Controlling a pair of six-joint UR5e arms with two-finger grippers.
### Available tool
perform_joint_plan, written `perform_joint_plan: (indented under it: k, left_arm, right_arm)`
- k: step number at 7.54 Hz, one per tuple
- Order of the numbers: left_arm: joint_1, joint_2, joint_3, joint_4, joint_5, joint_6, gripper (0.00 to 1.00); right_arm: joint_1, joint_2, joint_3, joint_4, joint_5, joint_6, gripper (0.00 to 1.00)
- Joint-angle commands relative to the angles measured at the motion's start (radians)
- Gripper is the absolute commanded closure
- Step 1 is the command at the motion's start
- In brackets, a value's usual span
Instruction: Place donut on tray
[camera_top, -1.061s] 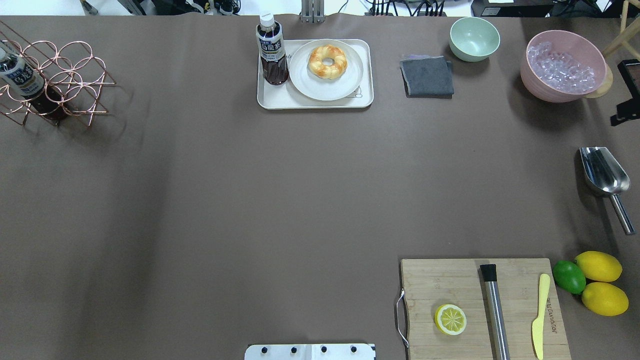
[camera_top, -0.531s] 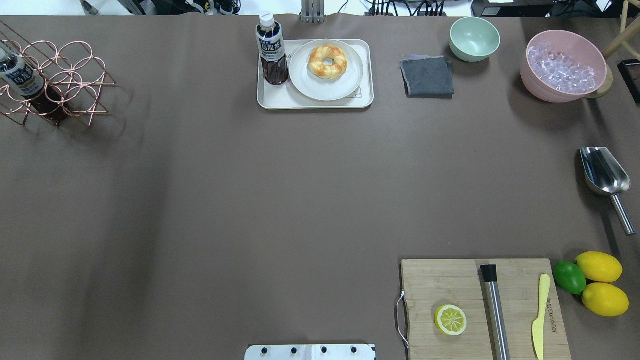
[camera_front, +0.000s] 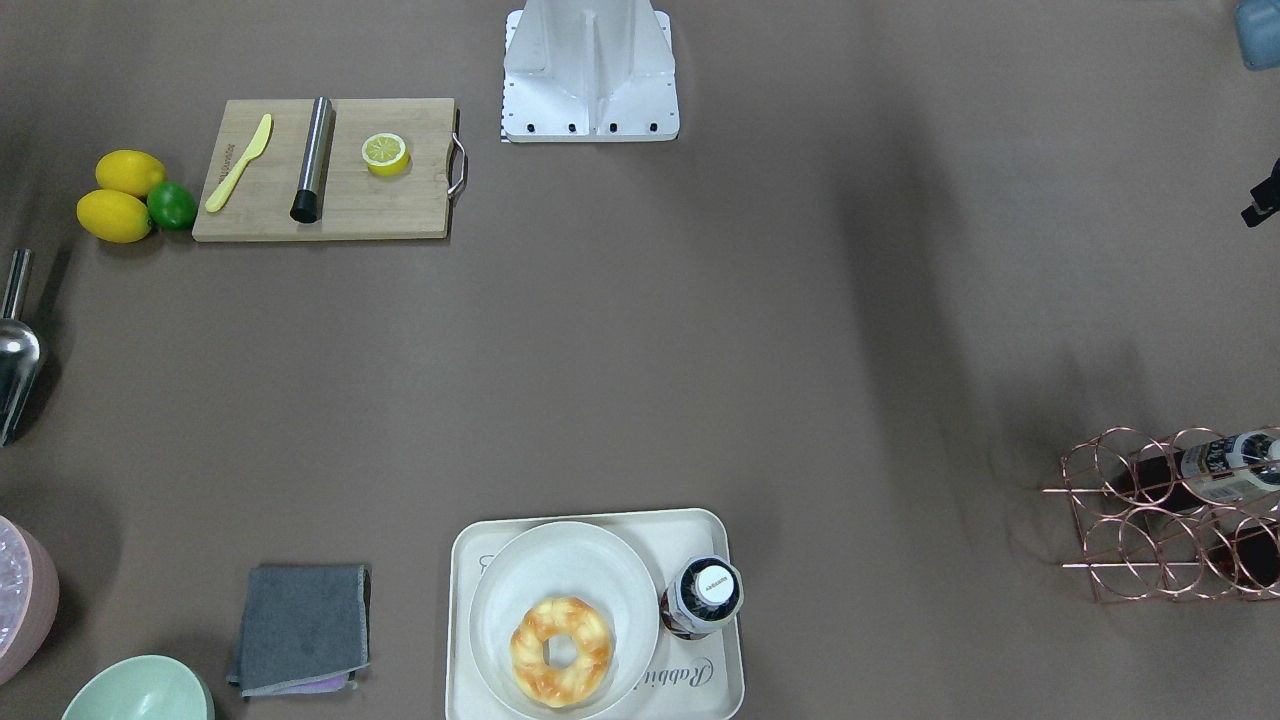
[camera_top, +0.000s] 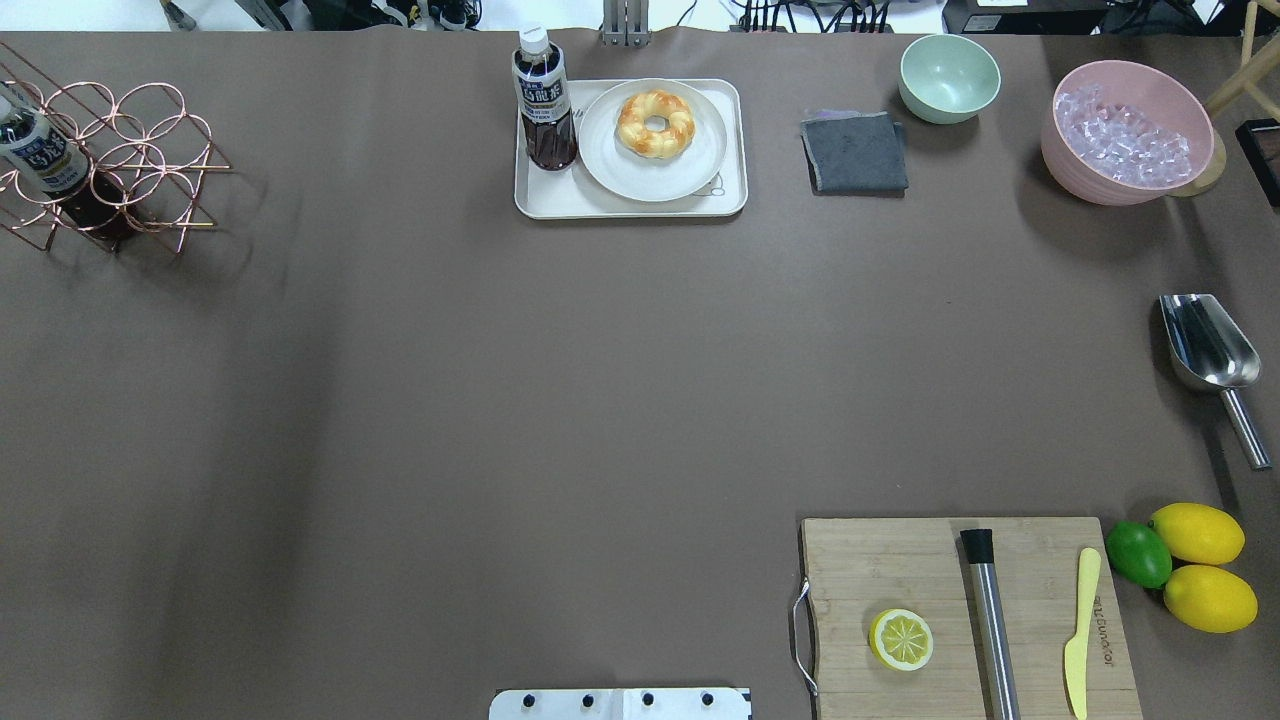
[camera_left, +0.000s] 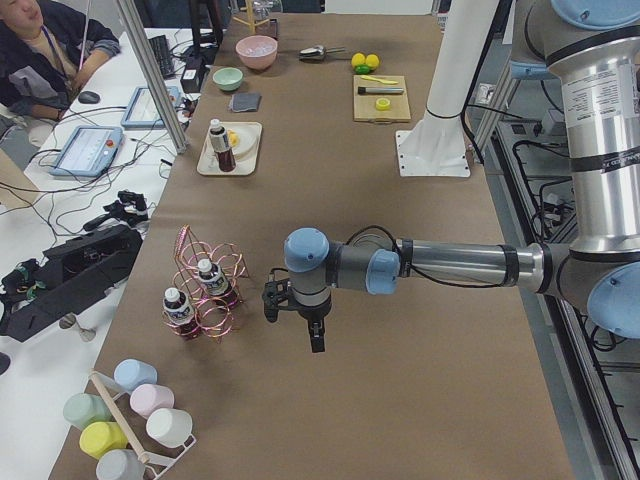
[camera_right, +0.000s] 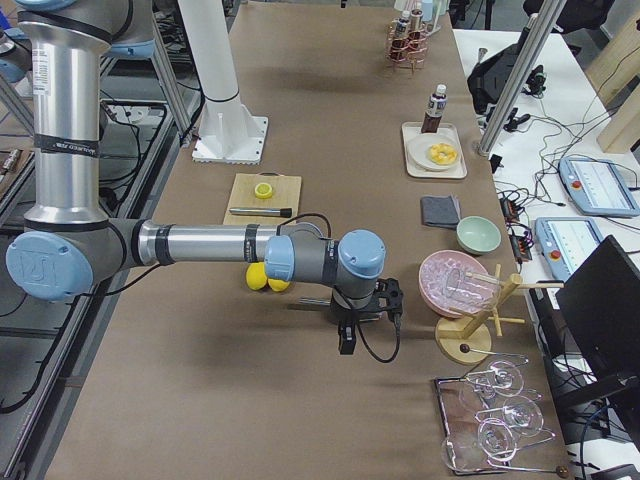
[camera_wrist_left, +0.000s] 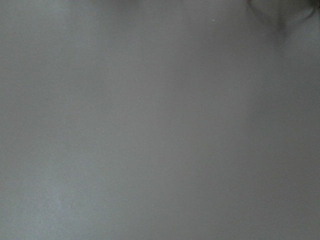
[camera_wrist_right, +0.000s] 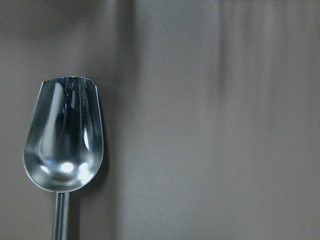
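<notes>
The donut (camera_top: 655, 123), a golden-brown twisted ring, lies on a round white plate (camera_top: 610, 165) that stands on the cream tray (camera_top: 630, 208) at the far middle of the table. The front-facing view shows the donut (camera_front: 561, 651), the tray (camera_front: 700, 530) and its "Rabbit" script. My left gripper (camera_left: 305, 325) hangs over bare table near the copper rack, far from the tray. My right gripper (camera_right: 348, 340) hangs over the table's right end near the pink bowl. I cannot tell whether either is open or shut. No fingers show in the wrist views.
A dark drink bottle (camera_top: 543, 100) stands on the tray's left part. A grey cloth (camera_top: 855, 152), a green bowl (camera_top: 948, 77) and a pink bowl of ice (camera_top: 1130, 130) lie to the right. A steel scoop (camera_wrist_right: 62, 140) lies under my right wrist. A cutting board (camera_top: 965, 610) holds a half lemon.
A dark part of my right gripper at the overhead view's right edge has moved out of view. The donut, plate and tray have not moved.
</notes>
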Motion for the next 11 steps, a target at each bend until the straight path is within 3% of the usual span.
perform_joint_plan:
  k: [1,3,11]
  left_arm:
    - [0.002,0.000,0.002,0.000,0.000,0.000,0.02]
    - [0.002,0.009,0.002,-0.002,0.000,0.000,0.02]
    - [0.008,0.006,-0.003,0.000,0.000,-0.001,0.02]
  right_arm:
    - [0.001,-0.019,-0.012,0.002,-0.002,-0.009,0.00]
    - [0.003,-0.034,-0.021,0.073,-0.013,-0.006,0.00]
    - [0.012,-0.060,0.005,0.076,-0.007,-0.012,0.00]
